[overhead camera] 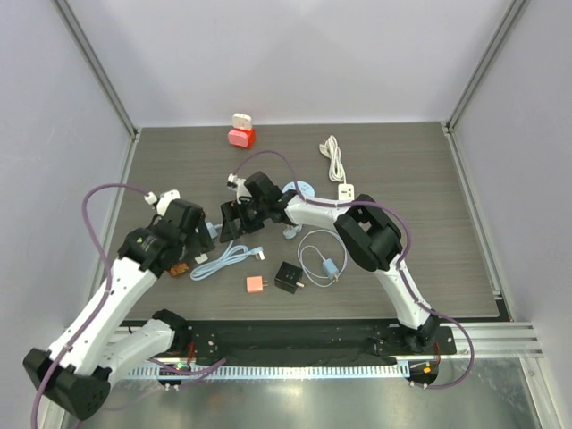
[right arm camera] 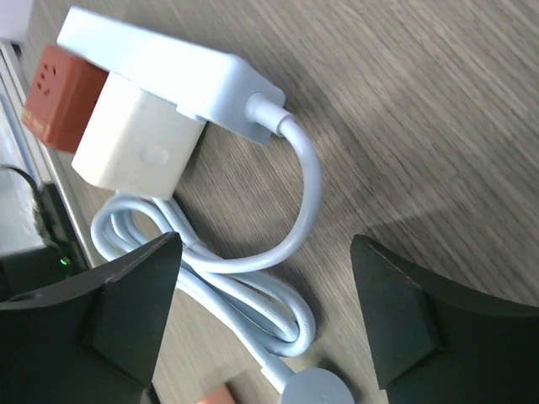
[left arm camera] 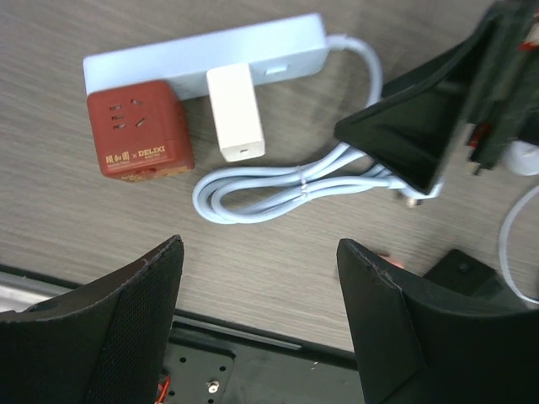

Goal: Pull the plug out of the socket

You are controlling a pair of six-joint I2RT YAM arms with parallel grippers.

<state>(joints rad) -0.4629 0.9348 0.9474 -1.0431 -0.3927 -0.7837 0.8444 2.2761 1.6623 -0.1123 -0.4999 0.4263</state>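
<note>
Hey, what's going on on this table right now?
Two robot arms are working over a pale power strip lying on the table. A white charger and a red cube adapter are both plugged into it, and its cord is coiled beside it. The left hand and the right hand hover close above, both open and holding nothing. No plug has been pulled out yet.

Top view: strip [left arm camera: 168, 55] mostly under L arm [overhead camera: 134, 259]; pink obj [right arm camera: 221, 396] cut by R-wrist btm edge.
</note>
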